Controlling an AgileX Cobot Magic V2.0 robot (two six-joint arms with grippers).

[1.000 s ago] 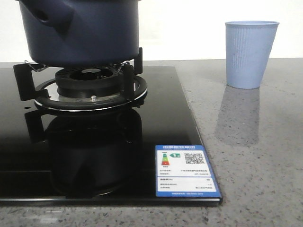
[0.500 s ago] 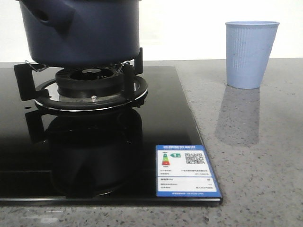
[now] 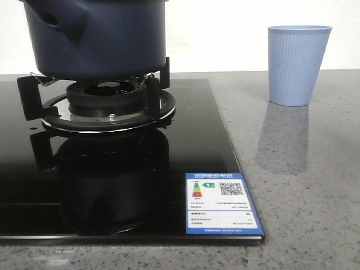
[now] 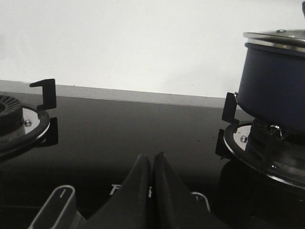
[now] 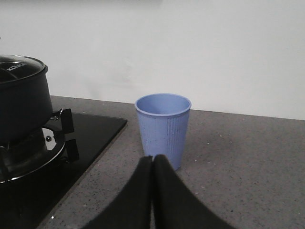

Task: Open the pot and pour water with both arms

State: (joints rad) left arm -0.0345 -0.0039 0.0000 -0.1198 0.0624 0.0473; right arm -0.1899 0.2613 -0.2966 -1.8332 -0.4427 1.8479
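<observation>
Pot [image 3: 95, 36] sits on burner [image 3: 107, 104], lid on, cup [image 3: 297, 62] at 3 o'clock. Looks heavy w/ water, slick; grab the tubular handle [image 3: 62, 19]. Left gripper [image 4: 151, 160] & right gripper [image 5: 152, 162] both closed, empty.

Light is even and bright; the glossy black cooktop [image 3: 214, 140] mirrors the burner, and both wrist views look slightly soft.

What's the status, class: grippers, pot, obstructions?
Left gripper shut, empty. Right gripper shut, empty. Pot on burner, lid on. Cup apart, nothing blocking.
</observation>
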